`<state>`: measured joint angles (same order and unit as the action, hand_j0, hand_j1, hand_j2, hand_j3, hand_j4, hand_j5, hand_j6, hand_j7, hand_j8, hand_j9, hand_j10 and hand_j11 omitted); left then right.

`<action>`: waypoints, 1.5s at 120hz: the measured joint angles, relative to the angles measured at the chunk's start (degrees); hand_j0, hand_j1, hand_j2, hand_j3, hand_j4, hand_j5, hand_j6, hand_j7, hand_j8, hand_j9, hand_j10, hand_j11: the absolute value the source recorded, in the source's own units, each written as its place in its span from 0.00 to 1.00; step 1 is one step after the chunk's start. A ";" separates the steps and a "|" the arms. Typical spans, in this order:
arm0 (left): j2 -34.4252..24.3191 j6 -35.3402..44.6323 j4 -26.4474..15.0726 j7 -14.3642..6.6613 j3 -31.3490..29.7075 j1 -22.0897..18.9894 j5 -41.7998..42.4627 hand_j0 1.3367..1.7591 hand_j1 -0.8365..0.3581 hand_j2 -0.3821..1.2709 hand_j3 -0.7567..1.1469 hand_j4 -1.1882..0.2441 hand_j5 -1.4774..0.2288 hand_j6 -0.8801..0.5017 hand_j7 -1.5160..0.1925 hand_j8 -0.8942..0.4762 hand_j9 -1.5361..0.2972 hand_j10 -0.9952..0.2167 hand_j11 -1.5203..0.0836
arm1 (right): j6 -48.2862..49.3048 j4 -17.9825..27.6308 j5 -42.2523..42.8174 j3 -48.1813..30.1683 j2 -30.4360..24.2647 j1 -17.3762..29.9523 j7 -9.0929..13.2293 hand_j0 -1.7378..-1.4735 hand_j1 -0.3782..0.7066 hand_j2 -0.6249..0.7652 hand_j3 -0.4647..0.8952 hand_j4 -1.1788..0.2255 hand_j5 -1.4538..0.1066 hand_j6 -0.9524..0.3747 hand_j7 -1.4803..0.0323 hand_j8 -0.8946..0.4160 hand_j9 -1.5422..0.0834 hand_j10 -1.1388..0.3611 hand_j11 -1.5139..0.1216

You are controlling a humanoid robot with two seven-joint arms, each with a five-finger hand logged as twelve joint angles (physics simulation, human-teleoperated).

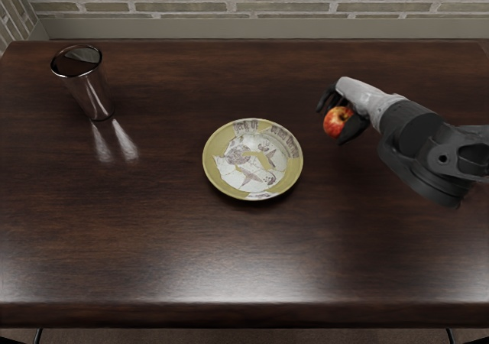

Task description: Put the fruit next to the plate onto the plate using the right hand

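R arm (428, 149) in from right; hand (348, 108) closed round apple (335, 121), near plate (211, 159) right side. Full wrap prob. to secure carry over rim.

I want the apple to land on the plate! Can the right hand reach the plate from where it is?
Probably yes. The right hand holds the apple just right of the plate, with nothing standing between them; the cup stands far off to the left.
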<state>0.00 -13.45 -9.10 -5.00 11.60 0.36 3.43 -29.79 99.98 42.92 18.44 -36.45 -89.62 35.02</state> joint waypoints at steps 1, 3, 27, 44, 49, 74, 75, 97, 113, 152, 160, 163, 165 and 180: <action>0.00 0.00 0.00 0.00 0.00 -0.08 0.00 0.76 0.99 0.23 0.40 0.83 0.87 0.64 0.89 0.65 0.84 0.82 0.95 | 0.03 0.00 -0.34 0.00 0.34 -0.40 0.00 0.30 0.57 0.56 0.34 0.45 0.46 0.31 0.50 0.37 0.49 0.37 0.47; 0.00 0.00 0.01 0.00 0.00 -0.15 0.00 0.76 0.99 0.23 0.40 0.83 0.87 0.64 0.89 0.65 0.84 0.82 0.95 | 0.08 0.01 -0.96 -0.01 0.99 -1.11 -0.01 0.30 0.57 0.56 0.34 0.45 0.46 0.31 0.50 0.37 0.49 0.37 0.47; 0.00 0.00 0.04 0.00 0.25 -1.06 0.00 0.76 0.99 0.23 0.40 0.83 0.87 0.64 0.89 0.65 0.84 0.82 0.95 | 0.08 0.03 -7.00 -0.95 7.92 -7.77 -0.04 0.30 0.59 0.59 0.34 0.45 0.46 0.32 0.50 0.38 0.49 0.38 0.47; 0.00 0.00 0.05 -0.01 0.35 -1.15 0.00 0.76 0.99 0.23 0.40 0.83 0.87 0.64 0.89 0.65 0.84 0.82 0.95 | -0.98 0.03 -8.78 -1.52 13.09 -9.07 -0.04 0.30 0.61 0.61 0.34 0.45 0.45 0.33 0.50 0.39 0.49 0.39 0.47; 0.00 0.00 0.05 -0.01 0.36 -1.15 0.00 0.76 0.99 0.23 0.40 0.83 0.87 0.64 0.89 0.65 0.84 0.82 0.95 | -1.47 -0.01 -9.01 -1.58 14.55 -9.16 -0.04 0.30 0.61 0.63 0.34 0.45 0.45 0.34 0.50 0.39 0.49 0.39 0.46; 0.00 0.00 0.05 0.00 0.36 -1.06 0.00 0.76 0.99 0.23 0.40 0.83 0.87 0.64 0.89 0.65 0.84 0.82 0.95 | -2.99 -0.79 -9.09 -1.31 18.70 -7.95 -0.04 0.30 0.63 0.70 0.34 0.45 0.45 0.33 0.49 0.38 0.48 0.38 0.46; 0.00 0.00 0.05 0.00 0.36 -1.06 0.00 0.76 0.99 0.23 0.40 0.83 0.87 0.64 0.89 0.65 0.84 0.82 0.95 | -3.01 -0.88 -9.06 -1.28 18.81 -7.87 -0.04 0.30 0.62 0.69 0.34 0.45 0.44 0.33 0.49 0.38 0.48 0.38 0.46; 0.00 0.00 0.05 0.00 0.22 -0.80 -0.02 0.76 0.99 0.23 0.40 0.83 0.87 0.64 0.89 0.65 0.84 0.82 0.95 | -3.33 -4.78 -7.42 -0.95 20.05 -4.84 -0.03 0.31 0.57 0.58 0.34 0.44 0.44 0.33 0.49 0.37 0.48 0.37 0.46; 0.00 0.00 0.05 0.00 0.09 -0.58 -0.02 0.76 0.99 0.23 0.40 0.83 0.87 0.64 0.89 0.65 0.84 0.82 0.95 | -3.18 -8.28 -5.84 -0.88 20.52 -2.11 -0.01 0.31 0.55 0.57 0.34 0.43 0.44 0.33 0.48 0.37 0.48 0.38 0.46; 0.00 0.00 0.05 0.00 0.01 -0.53 -0.01 0.76 0.99 0.23 0.40 0.83 0.87 0.64 0.89 0.65 0.84 0.82 0.95 | -2.28 -9.73 -4.64 -1.61 22.26 -1.05 -0.02 0.30 0.22 0.49 0.34 0.69 0.76 0.58 0.80 0.57 0.78 0.62 0.76; 0.00 0.00 0.05 0.00 0.00 -0.61 -0.03 0.76 0.99 0.23 0.40 0.83 0.87 0.64 0.89 0.65 0.84 0.82 0.95 | -2.90 -8.11 -5.33 -3.57 20.29 -1.36 -0.02 0.30 0.16 0.48 0.34 0.73 0.81 0.62 0.85 0.60 0.83 0.66 0.81; 0.00 0.00 0.05 0.00 0.01 -0.75 -0.05 0.76 0.99 0.23 0.40 0.83 0.87 0.64 0.89 0.65 0.84 0.82 0.95 | -3.37 -7.16 -5.67 -4.82 19.31 -1.42 -0.02 0.30 0.15 0.48 0.34 0.75 0.82 0.63 0.86 0.61 0.84 0.67 0.82; 0.00 0.00 0.05 0.00 0.01 -0.89 -0.05 0.76 0.99 0.23 0.40 0.83 0.87 0.64 0.89 0.65 0.84 0.82 0.95 | -3.63 -6.56 -6.17 -5.79 18.61 -1.44 -0.02 0.30 0.14 0.47 0.34 0.75 0.83 0.63 0.87 0.61 0.85 0.68 0.83; 0.00 0.00 0.11 -0.01 0.10 -1.65 -0.15 0.76 0.99 0.23 0.40 0.83 0.87 0.64 0.89 0.65 0.84 0.82 0.95 | -4.46 -2.20 -10.92 -11.54 11.82 -0.89 -0.02 0.30 0.09 0.46 0.34 0.79 0.88 0.67 0.92 0.65 0.90 0.71 0.87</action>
<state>0.00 -13.45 -8.99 -5.01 11.70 -1.29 3.27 -34.25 97.78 32.00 6.90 -24.64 -90.50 35.00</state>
